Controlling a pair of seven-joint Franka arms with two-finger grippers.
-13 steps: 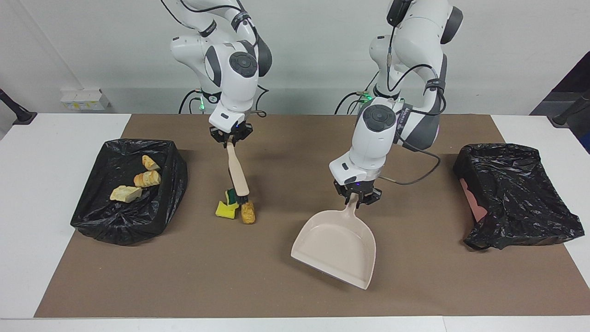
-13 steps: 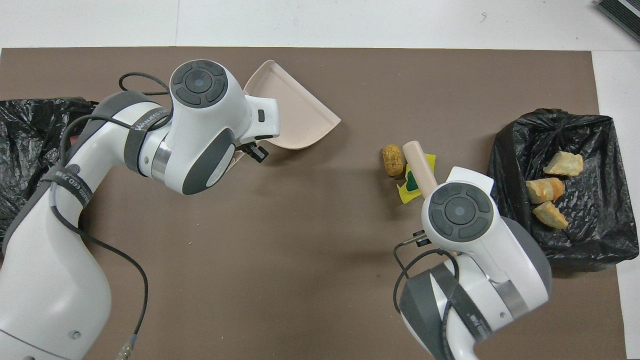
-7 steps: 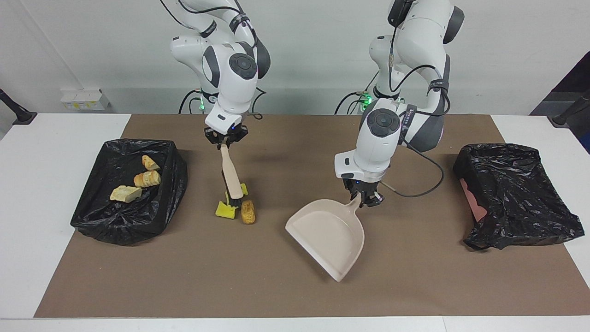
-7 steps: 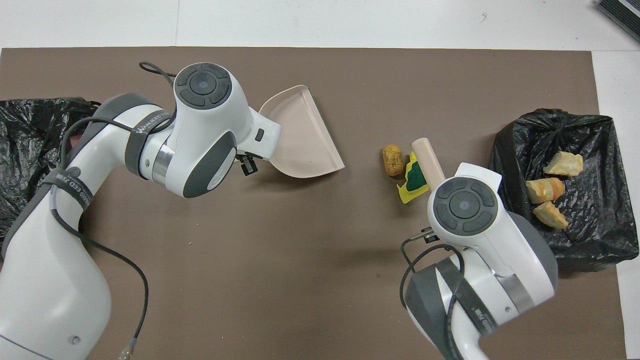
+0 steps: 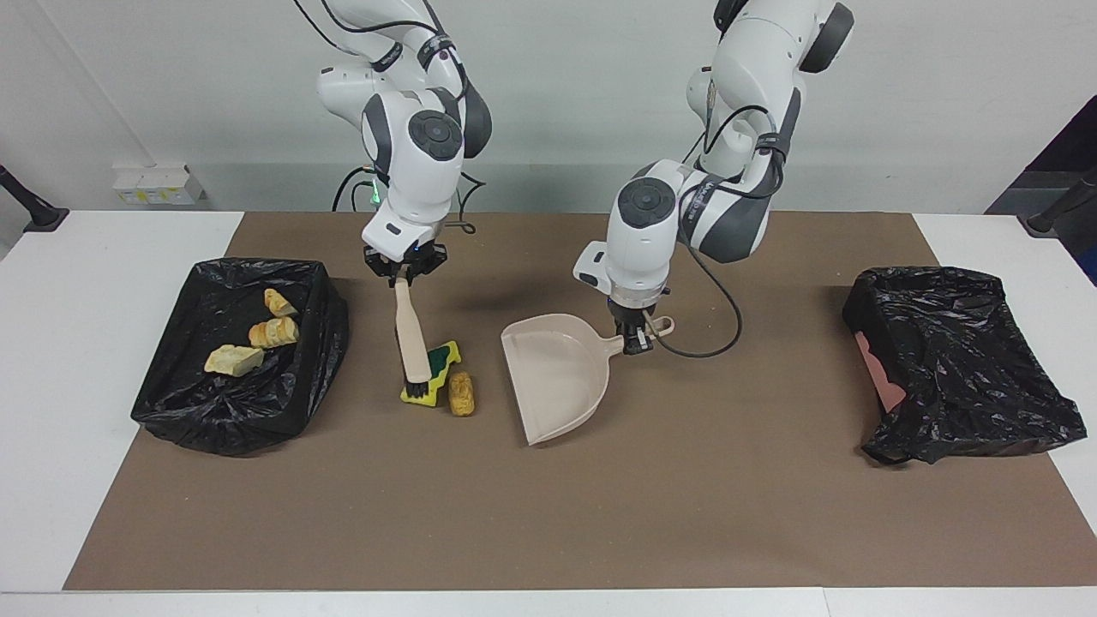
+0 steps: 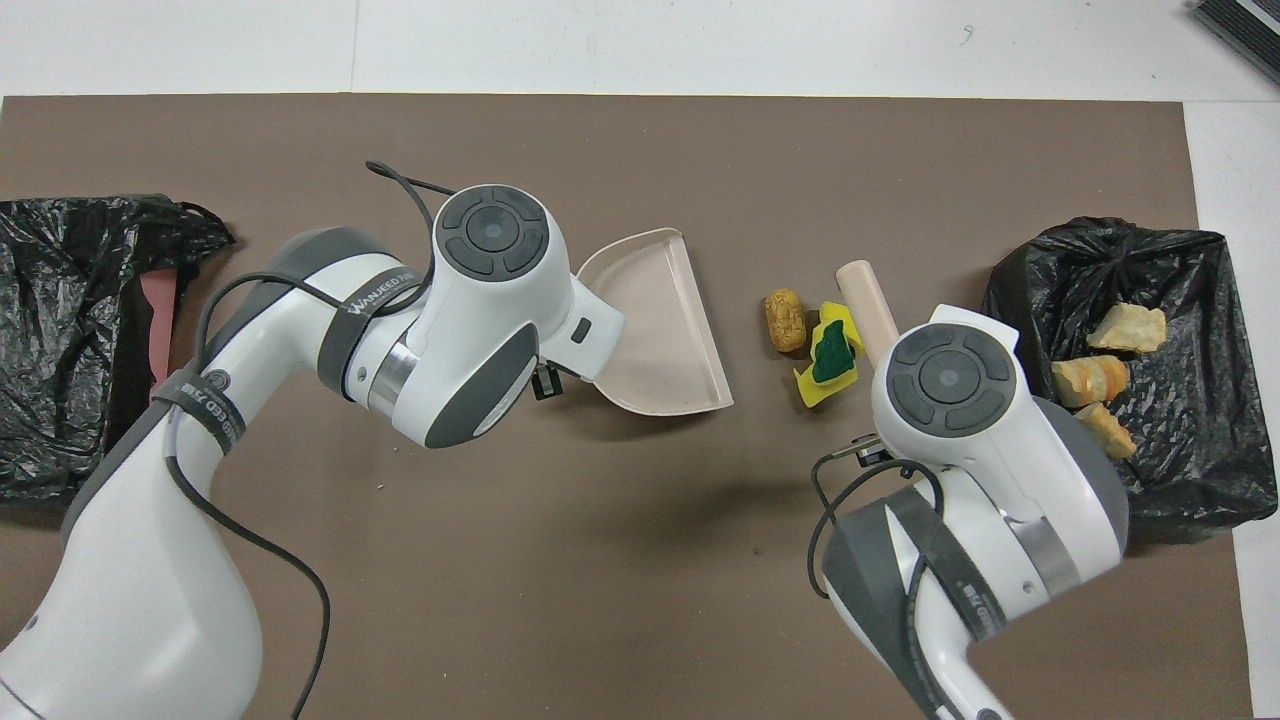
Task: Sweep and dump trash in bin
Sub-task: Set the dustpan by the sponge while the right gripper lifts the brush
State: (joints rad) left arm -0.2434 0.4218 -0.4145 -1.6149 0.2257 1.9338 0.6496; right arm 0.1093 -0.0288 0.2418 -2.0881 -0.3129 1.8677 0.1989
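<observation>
My right claw (image 5: 403,272) is closed on the handle of the beige brush (image 5: 412,343); its dark bristles hang in the air, clear of the yellow sponge chunk with green face (image 5: 435,368), and the brown oval lump (image 5: 461,393) lies just beside it, toward my left arm's end; my left claw (image 5: 632,339) grips the handle of the beige plastic dustpan (image 5: 555,386), whose open edge faces the lump, near but apart; three tan bread pieces (image 5: 257,332) lie in the black-lined bin (image 5: 180,403); a brown mat (image 5: 548,514) covers the white table (image 5: 51,386); a second black bag (image 5: 960,360) lies at my left arm's end; the wall is white.
</observation>
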